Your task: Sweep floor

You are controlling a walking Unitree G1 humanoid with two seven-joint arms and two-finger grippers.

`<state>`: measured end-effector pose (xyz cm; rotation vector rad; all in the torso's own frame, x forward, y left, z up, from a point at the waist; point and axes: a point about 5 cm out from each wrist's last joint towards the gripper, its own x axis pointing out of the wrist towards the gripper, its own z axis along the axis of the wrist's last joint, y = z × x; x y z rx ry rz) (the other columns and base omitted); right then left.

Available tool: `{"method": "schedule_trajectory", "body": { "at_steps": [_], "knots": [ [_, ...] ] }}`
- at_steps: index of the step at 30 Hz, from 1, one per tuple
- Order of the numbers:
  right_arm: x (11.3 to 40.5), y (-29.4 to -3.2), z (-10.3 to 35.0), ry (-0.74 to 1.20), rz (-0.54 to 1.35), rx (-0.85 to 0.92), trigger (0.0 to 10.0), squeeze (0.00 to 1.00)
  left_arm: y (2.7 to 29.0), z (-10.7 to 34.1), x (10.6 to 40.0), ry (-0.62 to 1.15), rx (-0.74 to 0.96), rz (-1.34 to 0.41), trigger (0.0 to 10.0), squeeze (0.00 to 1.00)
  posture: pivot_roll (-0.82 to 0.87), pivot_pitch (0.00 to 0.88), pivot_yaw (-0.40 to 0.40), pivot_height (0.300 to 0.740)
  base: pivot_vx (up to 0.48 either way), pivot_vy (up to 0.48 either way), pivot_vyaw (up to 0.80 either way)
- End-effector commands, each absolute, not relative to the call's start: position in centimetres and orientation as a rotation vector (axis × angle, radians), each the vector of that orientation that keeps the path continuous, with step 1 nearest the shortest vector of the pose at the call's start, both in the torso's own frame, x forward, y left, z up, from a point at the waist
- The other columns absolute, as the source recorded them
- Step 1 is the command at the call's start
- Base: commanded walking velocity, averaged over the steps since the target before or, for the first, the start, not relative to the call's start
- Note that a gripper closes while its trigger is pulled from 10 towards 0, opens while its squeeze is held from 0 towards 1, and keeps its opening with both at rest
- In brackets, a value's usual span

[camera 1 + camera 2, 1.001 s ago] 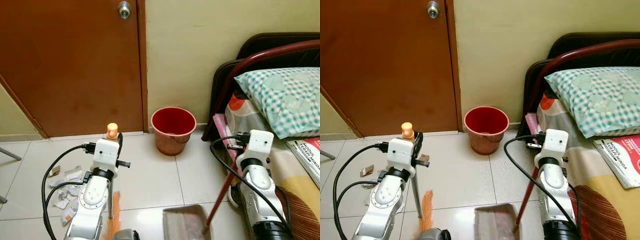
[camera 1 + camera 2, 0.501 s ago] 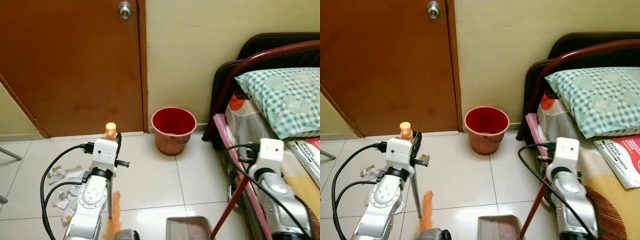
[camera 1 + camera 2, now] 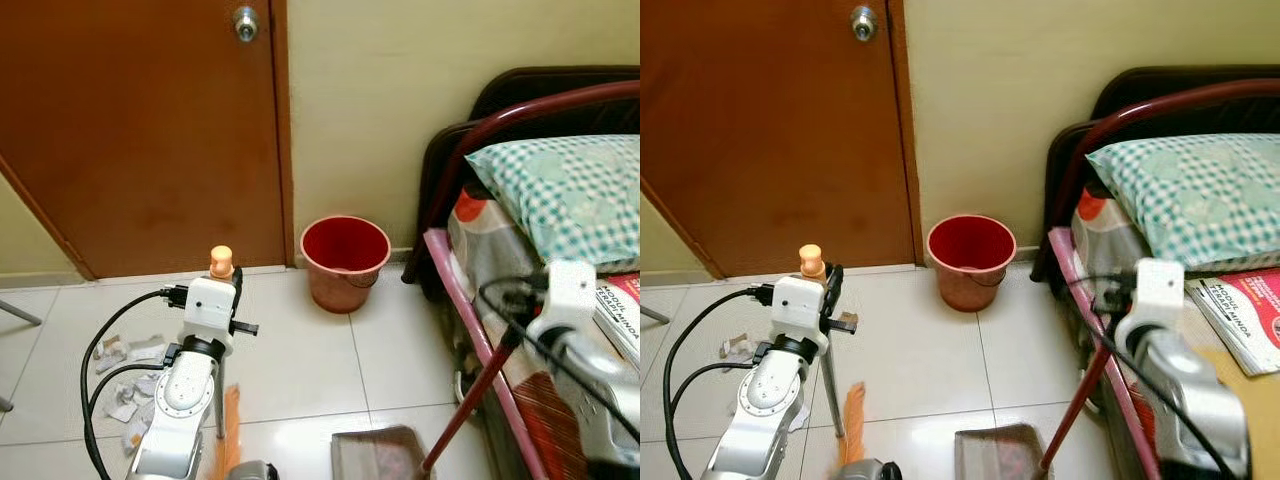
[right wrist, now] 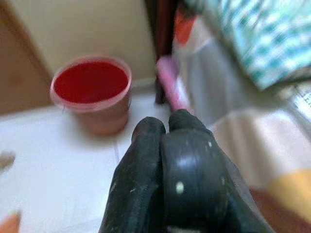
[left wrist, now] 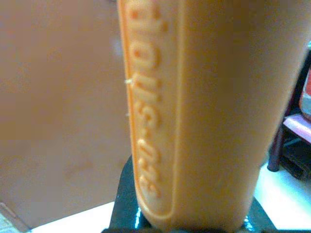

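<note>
White floor tiles (image 3: pixel 300 350) run up to a brown door (image 3: pixel 140 130) and a pale yellow wall; a red bucket (image 3: pixel 345 260) sits on the floor right at the wall, between the door and the bed (image 3: pixel 470 260); bed's along the robot's right side with a checked pillow (image 3: pixel 560 195) on top and a book (image 3: pixel 1245 320) near the edge of the mattress

Left gripper (image 3: pixel 222 285) is out in front on the left, clamped around the broom handle (image 3: pixel 220 400); the handle's orange tip (image 3: pixel 221 262) pokes up just above the wrist, and the left wrist view is basically that orange plastic (image 5: pixel 194 111) jammed right up against the lens; broom's orange bristles (image 3: pixel 851 425) are down on the tiles beside the arm; a bunch of crumpled paper scraps (image 3: pixel 125 365) lies on the floor to the left of that arm, near the door side

Right gripper (image 4: pixel 170 165) is over by the bed edge, holding the dark red dustpan handle (image 3: pixel 470 410); in the right wrist view its black fingers are pressed together; the handle slants down to the dustpan (image 3: pixel 380 455), which sits on the tiles at the bottom of the view, between the two arms
</note>
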<state>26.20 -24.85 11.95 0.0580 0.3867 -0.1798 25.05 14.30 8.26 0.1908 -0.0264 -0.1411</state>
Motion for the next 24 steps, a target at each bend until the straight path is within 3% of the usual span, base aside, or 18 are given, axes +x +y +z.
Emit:
{"method": "schedule_trajectory", "body": {
  "at_steps": [1, 7, 16, 24],
  "knots": [
    [26.8, -24.7, 12.9, 0.315, -0.191, 0.074, 10.0, 0.0, 14.1, 8.9, 25.2, -0.045, 0.189, -0.158, 10.0, 0.0, -0.04, 0.022, 0.005, 0.74, 0.0, 0.0, 0.0],
    [27.1, -23.5, 12.4, 0.236, -0.27, 0.113, 10.0, 0.0, 14.3, 9.0, 25.2, -0.042, 0.194, -0.162, 10.0, 0.0, -0.03, 0.028, 0.013, 0.74, 0.0, 0.0, 0.0],
    [26.4, -23.0, 9.0, 0.245, -0.422, -0.012, 10.0, 0.0, 13.9, 9.0, 25.2, -0.032, 0.19, -0.194, 10.0, 0.0, -0.03, 0.044, 0.038, 0.74, 0.0, 0.0, 0.0],
    [25.9, -22.8, 6.3, 0.305, -0.478, 0.017, 10.0, 0.0, 14.0, 9.1, 25.2, -0.027, 0.195, -0.205, 10.0, 0.0, -0.02, 0.052, 0.047, 0.74, 0.0, 0.0, 0.0]
  ]
}}
